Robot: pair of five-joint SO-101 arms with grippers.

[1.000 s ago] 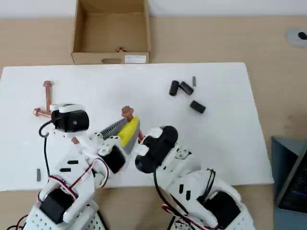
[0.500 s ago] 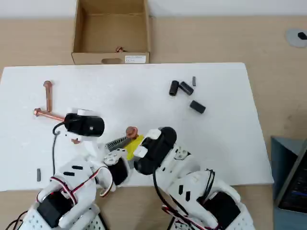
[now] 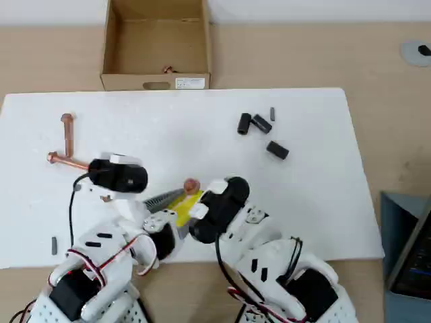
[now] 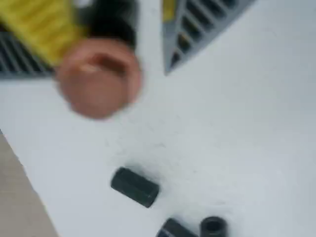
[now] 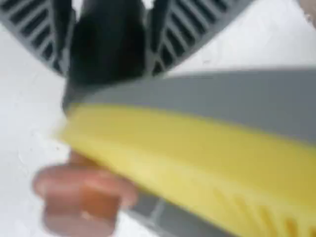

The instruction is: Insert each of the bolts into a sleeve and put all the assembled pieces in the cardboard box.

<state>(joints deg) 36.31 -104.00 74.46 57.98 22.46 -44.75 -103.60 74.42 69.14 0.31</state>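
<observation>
Has the left claw open beside a copper bolt (image 3: 191,185), near the middle of the worktop's (image 3: 390,134) front edge. Pinches a black sleeve (image 5: 106,34) in the right claw (image 5: 107,69), closed on it, with that bolt sitting in it. Shows two more bolts (image 3: 67,131) on the white mat (image 3: 202,114) toward the left edge, three loose sleeves (image 3: 262,124) right of centre, and the cardboard box (image 3: 108,47) at the far edge.

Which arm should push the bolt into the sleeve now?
Left, probably. The left gripper is open beside the bolt, which sits in the sleeve clamped in the right gripper.
</observation>
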